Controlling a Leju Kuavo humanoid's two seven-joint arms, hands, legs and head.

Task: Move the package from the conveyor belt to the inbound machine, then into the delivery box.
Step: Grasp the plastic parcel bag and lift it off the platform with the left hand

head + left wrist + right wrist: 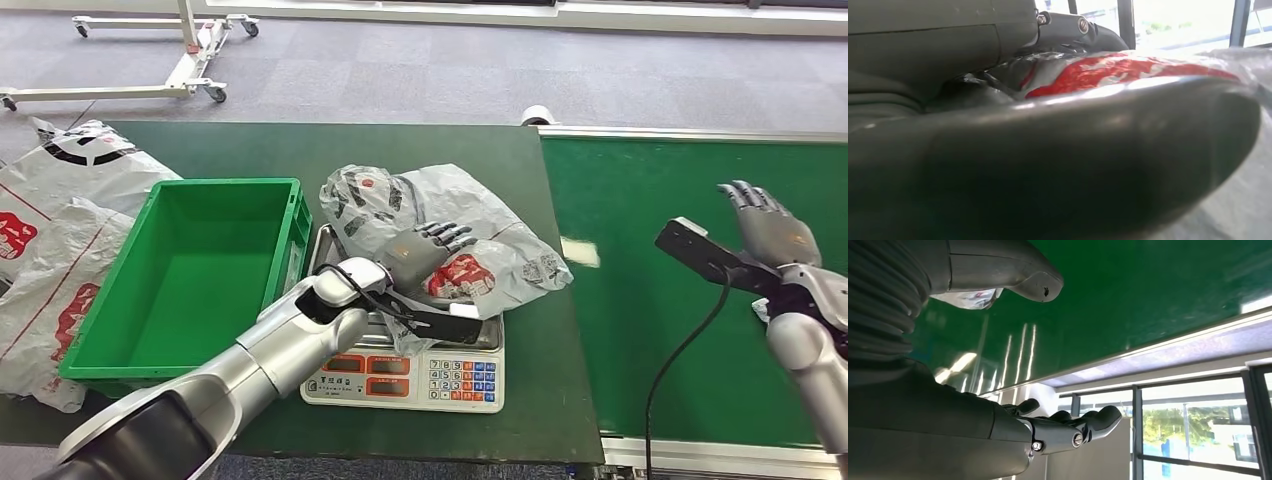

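Note:
A crumpled grey plastic package (500,255) with red print lies on the metal tray of the scale (410,378) on the dark green table. My left hand (425,250) is open on it: the fingers lie on top, and in the left wrist view the thumb (1048,165) runs along the package (1128,75). My right hand (775,235) hovers open over the green conveyor belt (650,250), fingers spread and holding nothing; the right wrist view also has the hand (1063,432) beside the belt (1148,290). The green delivery box (225,184) stands just left of the scale.
More grey packages (60,230) are piled at the table's left edge, beside the box. A white wheeled frame (180,70) stands on the carpet behind the table. A tape roll (537,115) sits at the belt's far corner.

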